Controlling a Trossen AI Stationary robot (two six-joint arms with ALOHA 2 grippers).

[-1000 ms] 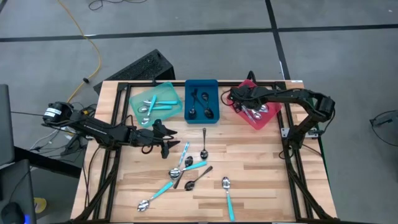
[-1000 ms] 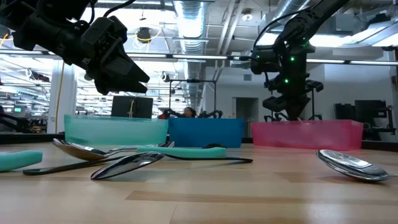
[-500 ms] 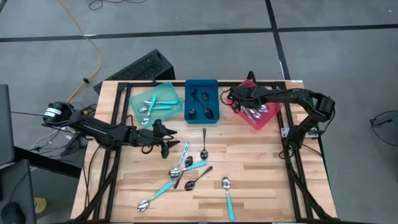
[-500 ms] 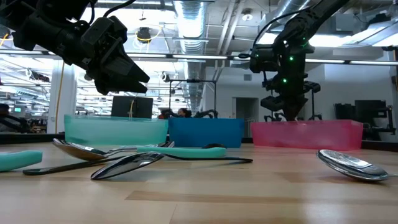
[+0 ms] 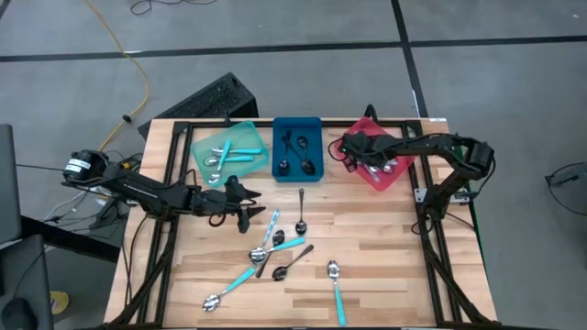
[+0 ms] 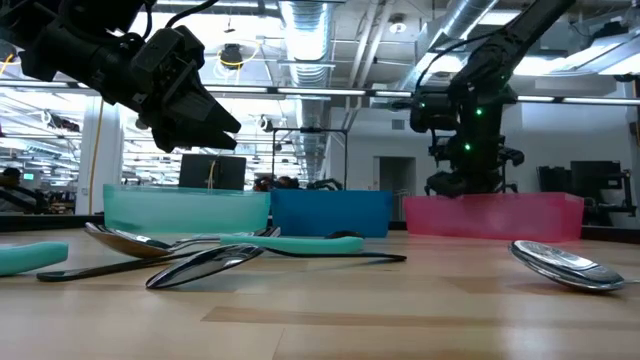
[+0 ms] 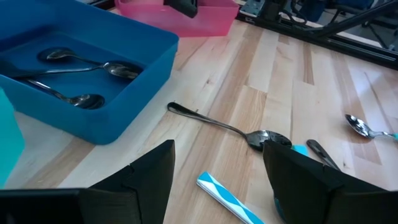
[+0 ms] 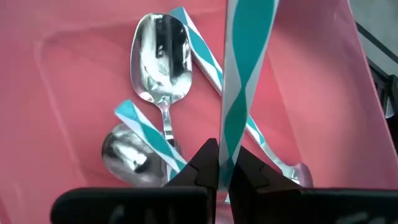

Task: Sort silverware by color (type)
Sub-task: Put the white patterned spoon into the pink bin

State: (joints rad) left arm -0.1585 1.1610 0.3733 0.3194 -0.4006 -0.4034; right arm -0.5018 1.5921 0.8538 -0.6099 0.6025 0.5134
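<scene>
Over the red tray, the right tool is clenched on a teal-striped spoon handle, above several spoons lying inside. The left tool hangs released beside loose spoons on the bench.

Mixed spoons scattered mid-table, others in trays

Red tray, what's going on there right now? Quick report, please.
Right claw shut on teal-striped spoon, over red tray holding several like it. Left claw open, waiting above loose spoons. Nothing in the way.
</scene>
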